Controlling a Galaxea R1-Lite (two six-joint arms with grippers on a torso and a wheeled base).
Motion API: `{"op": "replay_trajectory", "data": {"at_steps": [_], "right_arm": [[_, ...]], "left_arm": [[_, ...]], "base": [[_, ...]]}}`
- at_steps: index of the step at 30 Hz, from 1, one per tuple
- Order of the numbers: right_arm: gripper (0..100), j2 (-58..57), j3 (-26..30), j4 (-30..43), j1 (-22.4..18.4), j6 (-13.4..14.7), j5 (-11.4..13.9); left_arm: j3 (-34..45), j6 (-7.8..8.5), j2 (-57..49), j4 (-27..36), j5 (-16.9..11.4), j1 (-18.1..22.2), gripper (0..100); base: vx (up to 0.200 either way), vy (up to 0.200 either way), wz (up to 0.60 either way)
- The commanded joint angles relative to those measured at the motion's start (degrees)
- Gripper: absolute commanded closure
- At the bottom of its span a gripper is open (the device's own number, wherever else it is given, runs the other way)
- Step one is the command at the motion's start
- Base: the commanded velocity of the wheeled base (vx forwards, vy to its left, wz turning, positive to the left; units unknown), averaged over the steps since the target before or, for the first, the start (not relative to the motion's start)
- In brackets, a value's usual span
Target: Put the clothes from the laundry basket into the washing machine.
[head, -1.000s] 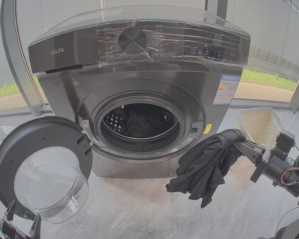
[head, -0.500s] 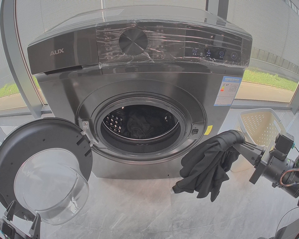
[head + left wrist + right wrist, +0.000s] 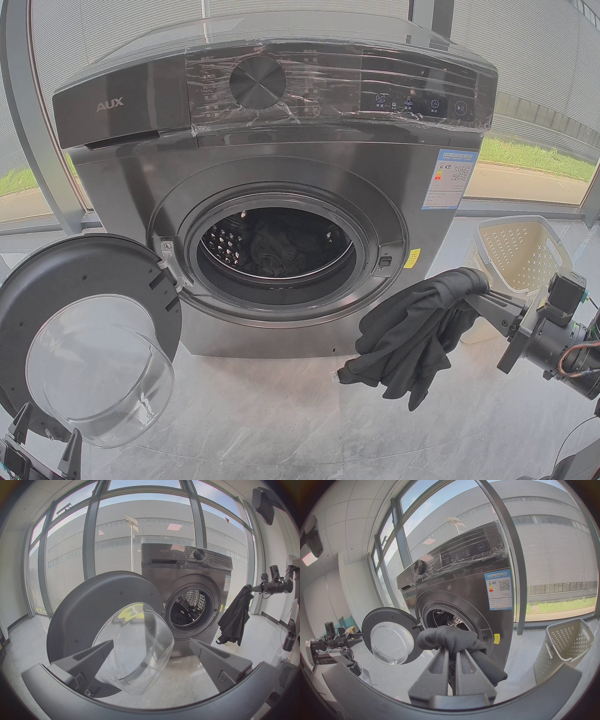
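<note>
washing machine (image 3: 281, 156): grey front-loader standing on the floor (image 3: 281, 406), with a dial and a touch panel under plastic film along its top.
door (image 3: 81, 287): round, with a clear glass bowl; swung fully open to the left of the opening.
drum (image 3: 228, 240): open to view, perforated metal wall.
dark clothes (image 3: 278, 247): crumpled heap lying inside the drum.
dark garment (image 3: 412, 325): gripped by one fold at its top, the rest hanging free in the air, lower right of the opening and clear of the floor.
right hand (image 3: 480, 299): fingers closed tight on the fold of the dark garment, held between the machine front and the basket.
laundry basket (image 3: 519, 250): pale perforated plastic, standing on the floor to the right of the machine, just behind the right hand.
left hand (image 3: 151, 642): fingers spread wide, raised well clear of the floor, just before the open door.
</note>
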Motion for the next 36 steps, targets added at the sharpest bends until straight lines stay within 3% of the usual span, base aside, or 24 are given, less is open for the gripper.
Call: {"op": "replay_trajectory", "data": {"at_steps": [1, 7, 18, 24, 26, 27, 28, 30, 31, 32, 33, 36], "right_arm": [[100, 0.21, 0.11, -0.11, 0.08, -0.01, 0.09], [100, 0.30, 0.47, 0.06, 0.25, -0.01, 0.00], [100, 5.22, -0.06, -0.64, 4.82, 0.34, 0.53], [100, 10.40, -3.49, -2.22, 7.28, 0.96, 0.44], [100, 10.84, -4.28, -3.01, 7.90, 0.96, 0.35], [100, 12.25, -5.16, -3.89, 8.86, 1.13, 0.44], [100, 12.95, -5.51, -4.24, 9.22, 1.40, 0.44], [100, 14.54, -5.95, -5.56, 10.18, 1.92, 0.53], [100, 14.54, -5.95, -5.56, 10.18, 1.92, 0.53], [100, 16.91, -6.83, -7.23, 11.06, 2.10, 0.53], [100, 18.23, -7.36, -8.20, 11.24, 2.10, 0.44], [100, 21.13, -8.76, -11.72, 11.33, 2.10, 0.09]], "left_arm": [[0.84, -0.01, -0.88, -0.04, -0.02, 0.00, 0], [0.84, -0.01, -0.88, -0.04, 0.07, 0.00, 0], [0.92, -0.01, -0.96, -0.04, 0.42, 0.00, 0], [0.92, 1.58, -0.96, -0.13, 0.16, 0.18, 0], [0.75, 1.40, -0.96, -0.74, -0.02, 0.18, 0], [-2.77, -0.01, -0.70, -3.47, -1.60, 0.18, 0], [-4.88, -0.36, -0.08, -4.17, -2.66, 0.18, 0], [-8.92, 0.17, 3.17, -3.99, -6.79, 0.44, 0], [-8.92, 0.17, 3.17, -3.99, -6.79, 0.44, 0], [-9.54, 2.37, 7.12, -3.03, -12.15, 0.79, 0], [-9.45, 3.42, 9.58, -3.12, -14.70, 0.88, 0], [-10.59, 4.48, 17.14, -3.91, -22.34, 0.44, 0]], "base": [[0.000, 0.000, 0.00], [0.000, 0.000, 0.00], [0.000, 0.000, 0.00], [0.000, 0.000, 0.00], [0.000, 0.000, 0.00], [0.000, 0.000, 0.00], [0.000, 0.000, 0.00], [0.000, 0.000, 0.00], [0.000, 0.000, 0.00], [0.000, 0.000, 0.00], [0.000, 0.000, 0.00], [0.000, 0.000, 0.00]]}}
